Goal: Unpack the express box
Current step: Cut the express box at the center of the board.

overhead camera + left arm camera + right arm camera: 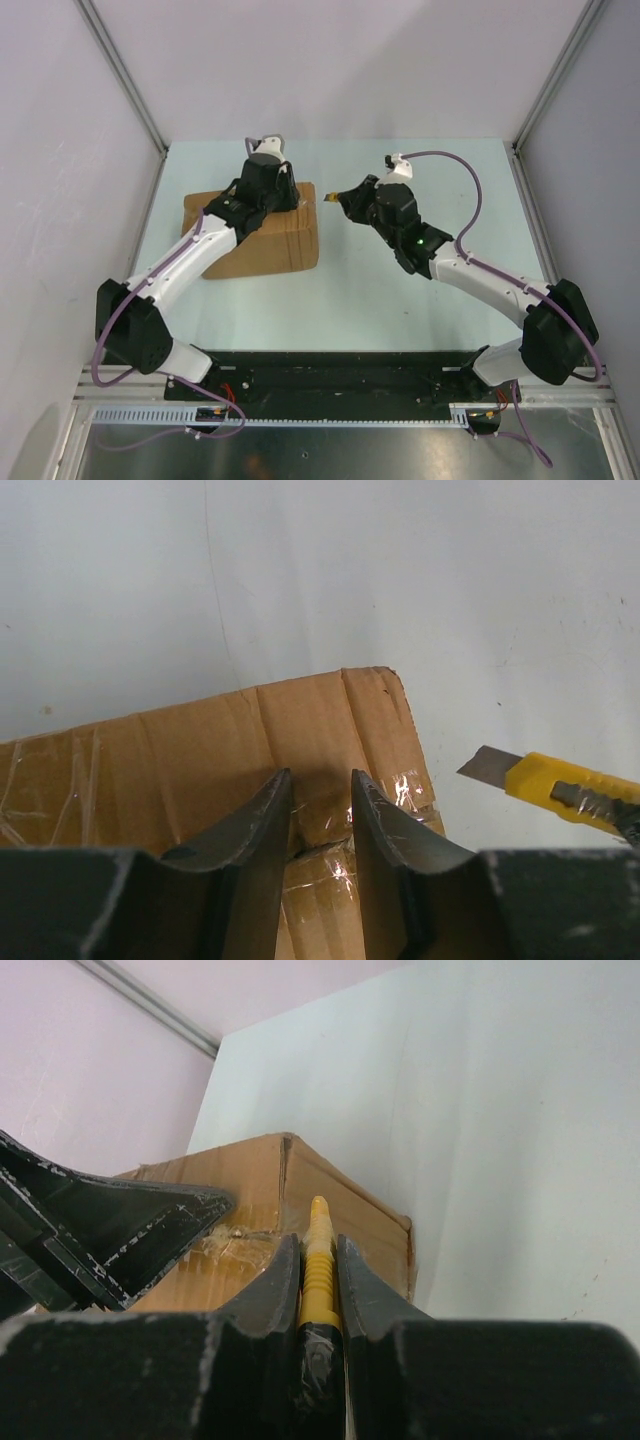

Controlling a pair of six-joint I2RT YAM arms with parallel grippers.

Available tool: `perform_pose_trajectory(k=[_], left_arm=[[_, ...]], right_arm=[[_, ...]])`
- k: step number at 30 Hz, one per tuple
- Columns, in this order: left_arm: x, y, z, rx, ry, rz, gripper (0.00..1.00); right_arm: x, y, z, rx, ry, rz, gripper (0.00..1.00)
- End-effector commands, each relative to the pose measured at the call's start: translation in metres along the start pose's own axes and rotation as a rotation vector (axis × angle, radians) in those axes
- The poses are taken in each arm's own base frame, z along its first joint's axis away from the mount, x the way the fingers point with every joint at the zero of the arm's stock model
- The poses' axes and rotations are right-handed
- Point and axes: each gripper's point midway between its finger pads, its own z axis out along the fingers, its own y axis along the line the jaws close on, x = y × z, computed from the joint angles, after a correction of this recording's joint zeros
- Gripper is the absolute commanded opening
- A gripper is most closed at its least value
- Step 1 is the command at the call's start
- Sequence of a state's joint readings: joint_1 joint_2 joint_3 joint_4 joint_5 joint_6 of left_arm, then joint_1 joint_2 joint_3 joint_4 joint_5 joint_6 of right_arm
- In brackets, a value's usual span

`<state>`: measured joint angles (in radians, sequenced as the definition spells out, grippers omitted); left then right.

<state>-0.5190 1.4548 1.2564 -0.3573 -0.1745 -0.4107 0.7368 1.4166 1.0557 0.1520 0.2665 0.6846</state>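
The express box [275, 250], a brown cardboard carton with clear tape over its seams, lies left of centre on the table. My left gripper [268, 188] is at the seam in the middle of its top, near the right end. In the left wrist view its jaws [320, 780] stand a little apart, straddling the taped seam of the box [170, 760], with nothing clearly pinched. My right gripper [352, 200] hovers just right of the box, shut on a yellow utility knife [318, 1260]. The blade [488, 765] is out and points at the box's right end [345, 1215], a short gap away.
The pale table [400, 290] is walled in by white panels, with metal posts at the back left [120, 75] and back right [560, 75]. A black base plate and cable rail [330, 415] run along the near edge.
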Motion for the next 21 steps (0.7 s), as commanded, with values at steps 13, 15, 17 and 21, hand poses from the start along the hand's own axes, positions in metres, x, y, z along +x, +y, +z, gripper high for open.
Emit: perform_pose_trajectory(k=[13, 15, 17, 21], left_arm=[[0.089, 0.04, -0.008, -0.164, 0.326, 0.075, 0.29], [0.091, 0.041, -0.008, -0.164, 0.329, 0.074, 0.29], [0.091, 0.042, -0.008, -0.169, 0.33, 0.076, 0.29], [0.091, 0.042, -0.008, -0.172, 0.328, 0.075, 0.29]], right_arm=[[-0.042, 0.043, -0.001, -0.127, -0.133, 0.085, 0.0], [-0.038, 0.044, 0.002, -0.13, -0.12, 0.088, 0.0], [-0.032, 0.042, 0.005, -0.13, -0.101, 0.09, 0.0], [-0.022, 0.043, 0.009, -0.137, -0.074, 0.09, 0.0]])
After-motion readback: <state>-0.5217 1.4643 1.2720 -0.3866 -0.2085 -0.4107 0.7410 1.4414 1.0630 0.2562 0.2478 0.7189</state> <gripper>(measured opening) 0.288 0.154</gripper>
